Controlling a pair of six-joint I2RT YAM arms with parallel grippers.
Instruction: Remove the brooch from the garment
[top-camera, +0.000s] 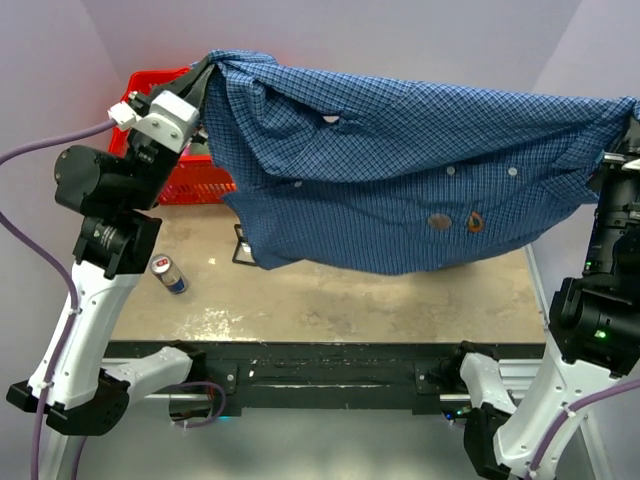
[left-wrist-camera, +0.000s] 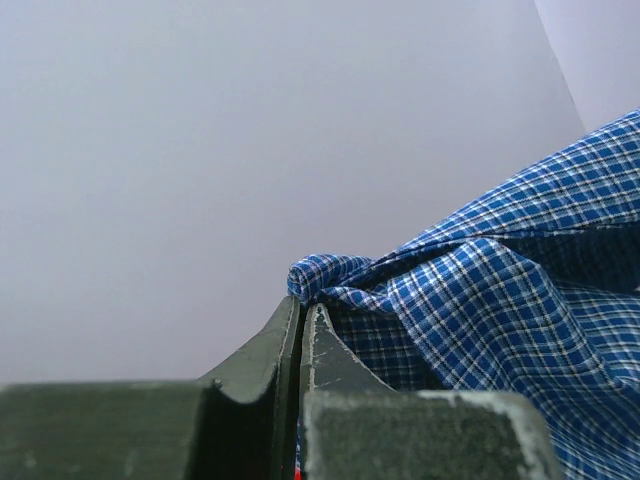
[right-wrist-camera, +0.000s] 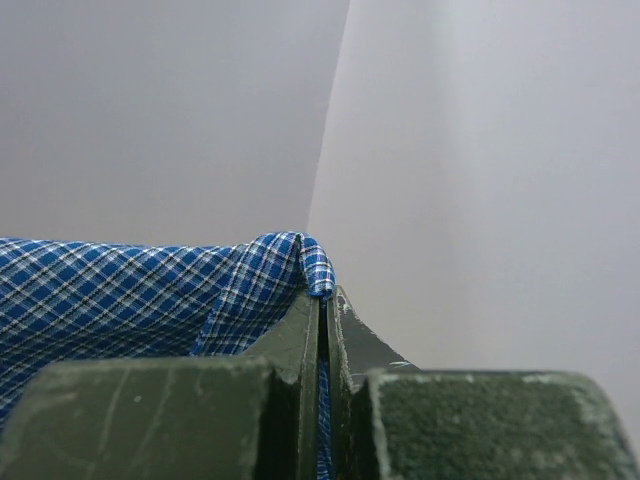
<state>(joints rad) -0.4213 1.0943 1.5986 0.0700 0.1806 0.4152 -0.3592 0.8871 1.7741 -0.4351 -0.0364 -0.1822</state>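
Note:
The blue checked garment (top-camera: 400, 150) hangs stretched between my two grippers, above the table (top-camera: 330, 300). The brooch (top-camera: 475, 222), small and reddish-brown, sits on the shirt's lower front, right of centre, next to a greyish round spot (top-camera: 439, 221). My left gripper (top-camera: 205, 75) is shut on the shirt's left top edge; in the left wrist view (left-wrist-camera: 302, 305) a fold of cloth (left-wrist-camera: 500, 290) pokes out above the closed tips. My right gripper (top-camera: 632, 125) is shut on the right edge; the right wrist view (right-wrist-camera: 327, 295) shows cloth (right-wrist-camera: 120, 285) pinched between the jaws.
A red basket (top-camera: 170, 150) stands at the back left, behind the left arm. A small can (top-camera: 170, 274) lies on the table near the left arm. A dark flat object (top-camera: 243, 245) lies partly under the shirt's lower left hem. Plain walls surround the table.

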